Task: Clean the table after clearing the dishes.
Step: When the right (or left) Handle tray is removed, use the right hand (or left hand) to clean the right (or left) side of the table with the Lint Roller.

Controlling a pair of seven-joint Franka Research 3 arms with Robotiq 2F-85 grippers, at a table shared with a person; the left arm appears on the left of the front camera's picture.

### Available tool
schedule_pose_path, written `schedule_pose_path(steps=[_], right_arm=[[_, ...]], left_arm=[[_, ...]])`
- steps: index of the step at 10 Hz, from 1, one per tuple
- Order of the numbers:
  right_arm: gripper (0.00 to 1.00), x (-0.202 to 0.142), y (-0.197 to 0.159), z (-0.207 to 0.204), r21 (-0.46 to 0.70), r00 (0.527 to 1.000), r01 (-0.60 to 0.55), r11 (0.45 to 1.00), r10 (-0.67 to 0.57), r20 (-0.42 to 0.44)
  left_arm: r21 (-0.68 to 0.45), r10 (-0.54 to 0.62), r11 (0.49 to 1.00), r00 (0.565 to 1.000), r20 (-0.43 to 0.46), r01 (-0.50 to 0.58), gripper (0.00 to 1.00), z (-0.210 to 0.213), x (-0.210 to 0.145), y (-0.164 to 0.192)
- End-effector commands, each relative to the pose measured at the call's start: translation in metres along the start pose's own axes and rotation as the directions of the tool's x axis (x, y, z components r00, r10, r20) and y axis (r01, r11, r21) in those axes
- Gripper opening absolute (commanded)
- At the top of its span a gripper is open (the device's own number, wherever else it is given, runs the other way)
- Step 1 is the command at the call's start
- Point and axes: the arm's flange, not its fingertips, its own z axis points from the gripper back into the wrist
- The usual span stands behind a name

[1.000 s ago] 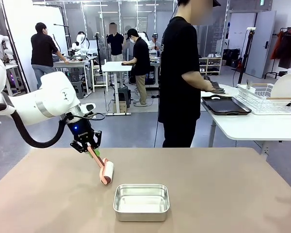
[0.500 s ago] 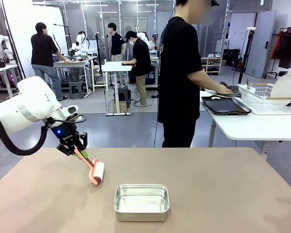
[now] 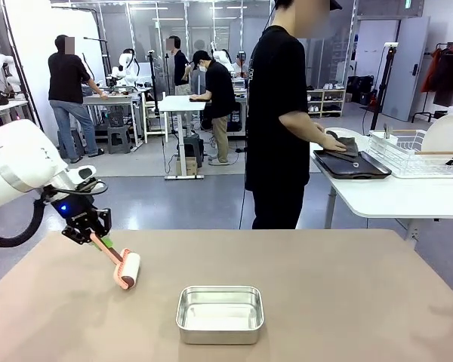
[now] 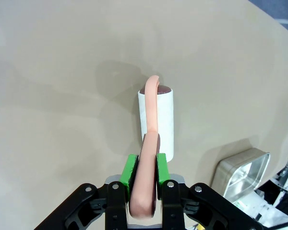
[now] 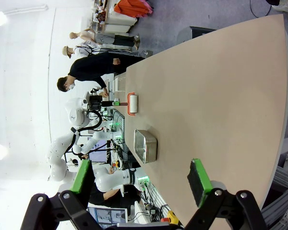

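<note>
Front view: the table point(image 3: 325, 302) is a plain matte tan top with rounded far corners. Using the steel pan point(image 3: 220, 313) as the landmark — it sits near the table's near edge, about mid-width. Left of the pan and a bit farther back, the left gripper point(image 3: 87, 232) is clamped on the pink handle of a lint roller point(image 3: 126, 270), whose white roll rests on the tabletop. The whole stretch to the right of the pan is bare, all the way to the right edge. Beyond the table, right of the pan, a person point(image 3: 283, 113) stands at a white side table point(image 3: 400, 197) with both hands on a dark grey cloth above 1 dark tray point(image 3: 352, 164); a wire rack point(image 3: 411, 154) with a white plate point(image 3: 443, 136) stands just beside it.

Left wrist view: the 2 green pads point(image 4: 130, 169) pinch the roller handle point(image 4: 146, 177) tight, the roll point(image 4: 157, 120) lies ahead on tan surface, and the pan corner point(image 4: 242, 172) shows off to the right. Open tabletop lies all around the roll.

Right wrist view: the right gripper point(image 5: 141, 181) has its jaws spread wide with nothing between them — it hangs above the table, with the pan point(image 5: 146, 146) and roller point(image 5: 132, 104) well apart from it and a long bare run to the table edge.
</note>
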Motion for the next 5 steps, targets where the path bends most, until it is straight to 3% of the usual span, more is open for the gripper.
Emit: schedule_pose_path(steps=[1, 3, 5], right_arm=[[1.00, -0.001, 0.003, -0.001, 0.001, 1.000, -0.002, 1.000, 0.002, 0.000], [1.00, -0.001, 0.003, -0.001, 0.001, 1.000, -0.002, 1.000, 0.002, 0.000], [1.00, -0.001, 0.003, -0.001, 0.001, 1.000, -0.002, 1.000, 0.002, 0.000]], left_arm=[[0.088, -0.033, 0.995, 0.997, -0.069, 0.039, 0.14, -0.022, -0.016, 0.041], [0.145, -0.023, 0.989, 0.997, -0.079, 0.034, 0.14, -0.011, -0.018, 0.067], [0.179, 0.034, 0.983, 0.999, -0.032, -0.028, 0.14, 0.001, -0.021, 0.088]])
